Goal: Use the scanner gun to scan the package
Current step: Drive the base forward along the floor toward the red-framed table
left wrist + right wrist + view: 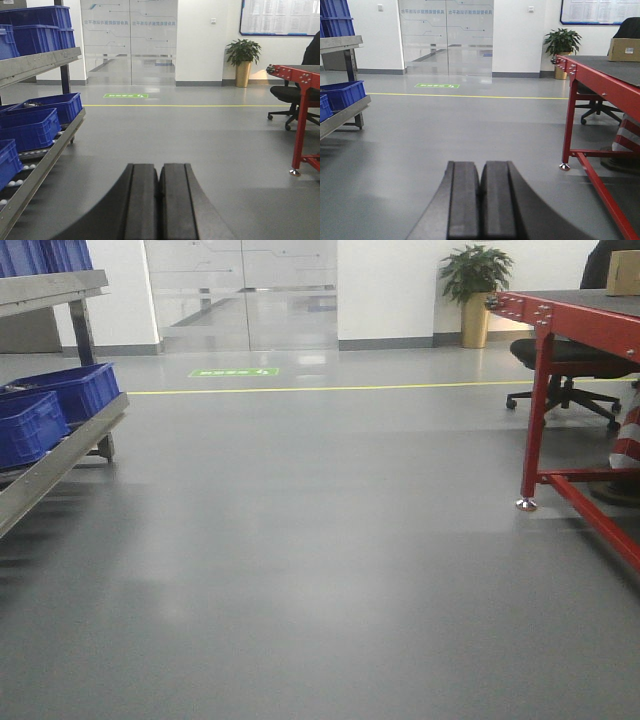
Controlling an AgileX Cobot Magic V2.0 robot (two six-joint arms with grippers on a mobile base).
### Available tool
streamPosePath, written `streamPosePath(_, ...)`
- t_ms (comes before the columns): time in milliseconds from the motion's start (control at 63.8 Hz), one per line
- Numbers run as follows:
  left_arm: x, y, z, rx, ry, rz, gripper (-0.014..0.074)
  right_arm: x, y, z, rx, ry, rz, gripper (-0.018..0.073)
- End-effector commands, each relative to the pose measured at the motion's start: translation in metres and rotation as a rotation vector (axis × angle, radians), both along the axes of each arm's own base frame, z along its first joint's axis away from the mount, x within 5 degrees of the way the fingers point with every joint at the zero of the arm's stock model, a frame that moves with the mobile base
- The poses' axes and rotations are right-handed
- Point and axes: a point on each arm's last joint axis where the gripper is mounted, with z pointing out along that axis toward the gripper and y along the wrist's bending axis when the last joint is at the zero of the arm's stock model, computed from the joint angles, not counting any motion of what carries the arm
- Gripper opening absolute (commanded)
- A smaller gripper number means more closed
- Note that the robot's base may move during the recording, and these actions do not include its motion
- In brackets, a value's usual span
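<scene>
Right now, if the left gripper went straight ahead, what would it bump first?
Probably nothing close: the shut left gripper points over open grey floor toward the far frosted glass doors.

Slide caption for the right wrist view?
Right hand shut over grey floor; red table with cardboard box at right, glass doors ahead.

Glossy floor, plastic crates, painted metal table.

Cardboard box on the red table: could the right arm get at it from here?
Probably not. The cardboard box sits far back on the red table, well beyond the right gripper, which is shut, with open grey floor between. The robot would likely need to drive closer first.
</scene>
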Motion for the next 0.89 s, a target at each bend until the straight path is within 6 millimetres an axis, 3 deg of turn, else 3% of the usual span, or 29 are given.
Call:
streamPosePath(0,-0.0006,-0.0003,0.0028,-0.005,-0.025,-0.007,-0.0111,-0.0004,0.0,0.0021,0.007,-0.023,0.001,-0.0162)
streamPosePath(877,-0.0006,-0.0003,0.0028,-0.005,-0.025,-0.007,-0.0111,-0.0004,0.0,0.0021,0.007,-0.023,0.001,-0.0162)
